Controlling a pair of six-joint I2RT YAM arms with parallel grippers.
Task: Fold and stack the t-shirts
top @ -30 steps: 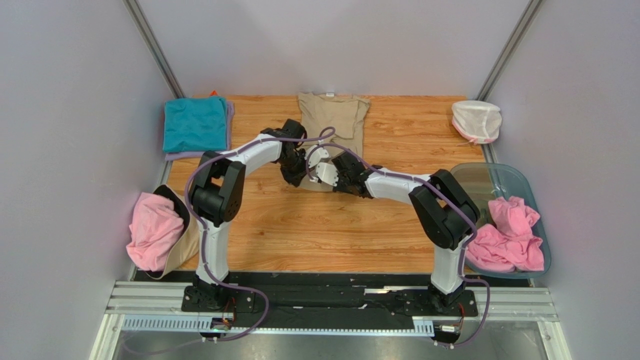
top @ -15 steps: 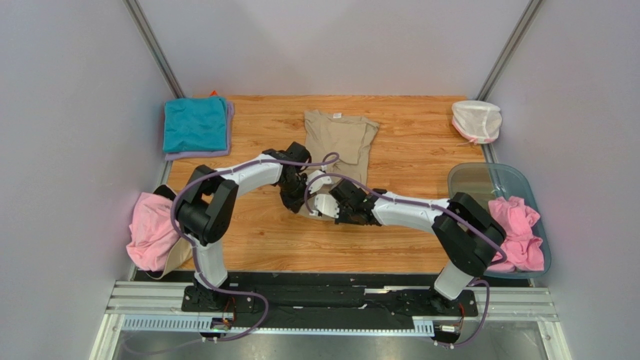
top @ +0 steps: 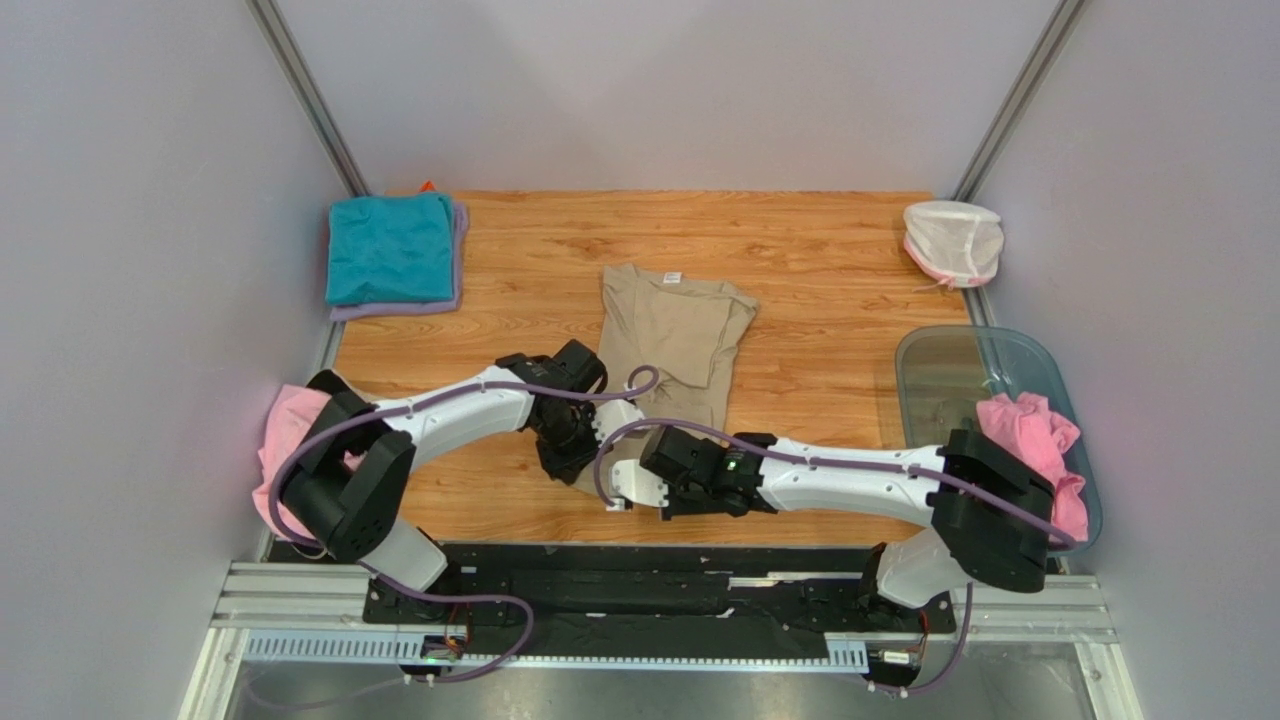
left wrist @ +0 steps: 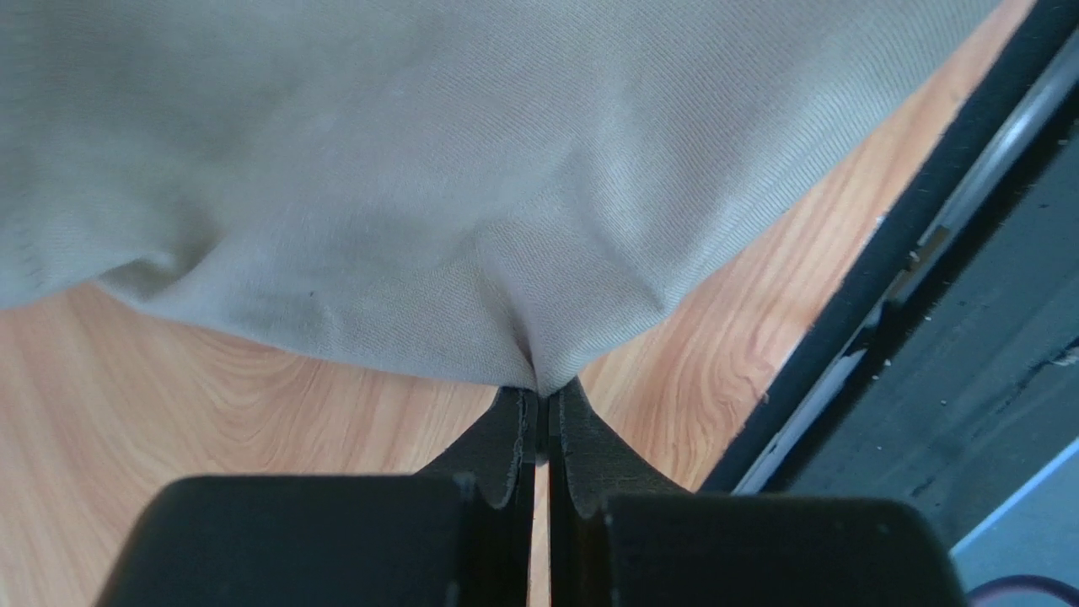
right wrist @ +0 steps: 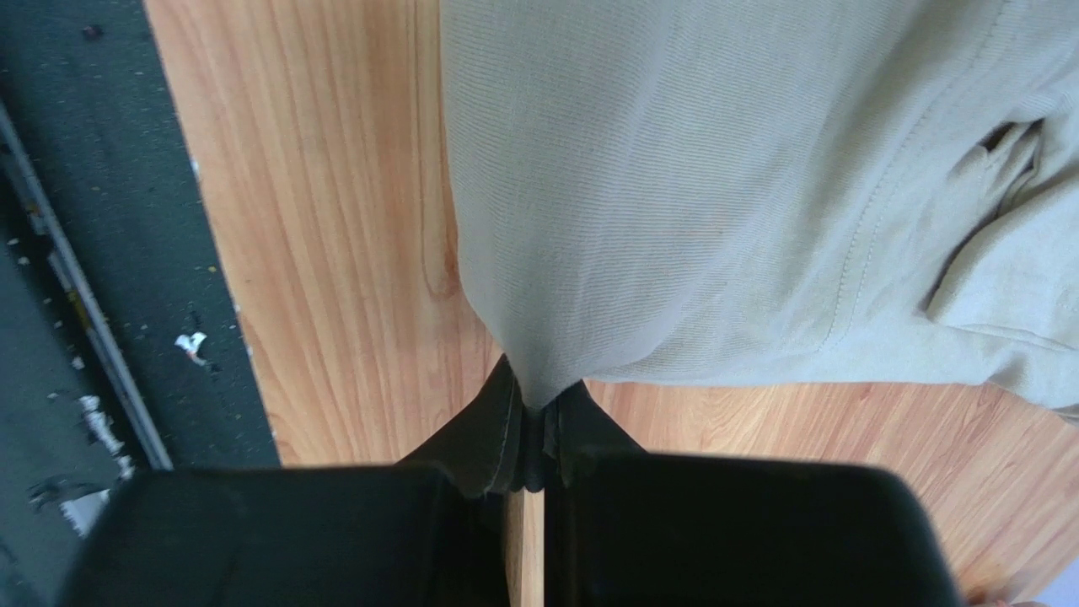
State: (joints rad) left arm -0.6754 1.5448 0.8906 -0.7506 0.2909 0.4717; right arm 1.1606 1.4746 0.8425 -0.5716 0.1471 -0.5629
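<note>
The tan t-shirt (top: 669, 333) lies lengthwise in the middle of the wooden table, its collar toward the back. Its near hem is pinched at two corners. My left gripper (top: 579, 458) is shut on the left corner; the wrist view shows the cloth (left wrist: 443, 190) bunched between the closed left gripper (left wrist: 542, 392). My right gripper (top: 628, 483) is shut on the right corner, and the fabric (right wrist: 709, 190) fans out from the right gripper (right wrist: 538, 407). A folded teal t-shirt (top: 391, 248) rests on a lilac one (top: 403, 311) at the back left.
A pink t-shirt (top: 298, 450) is heaped at the table's left edge. A clear tub (top: 962, 360) at the right holds more pink cloth (top: 1029, 435). A white net pouch (top: 951, 240) sits at the back right. The black base rail (top: 661, 578) runs just on the near side of both grippers.
Both arms have drawn back toward the near edge, dragging the tan t-shirt from the back of the table to the middle. Both grips stayed shut on the hem.
</note>
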